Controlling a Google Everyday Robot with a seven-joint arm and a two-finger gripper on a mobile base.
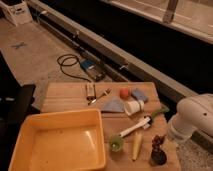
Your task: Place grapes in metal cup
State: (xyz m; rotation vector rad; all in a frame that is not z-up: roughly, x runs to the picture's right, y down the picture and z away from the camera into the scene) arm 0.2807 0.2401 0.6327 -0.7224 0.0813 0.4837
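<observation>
A dark reddish cluster that looks like the grapes hangs at the near right corner of the wooden table. Directly under it is a dark round object that may be the metal cup. My gripper reaches down-left from the white arm and is at the cluster, just above the dark object. The gripper is dark and merges with both things.
A large yellow tray fills the near left of the table. Nearby are a green cup, a yellow corn-like item, a white brush, a white cup, a red ball, a blue sponge, a grey cloth and utensils. A cable lies on the floor.
</observation>
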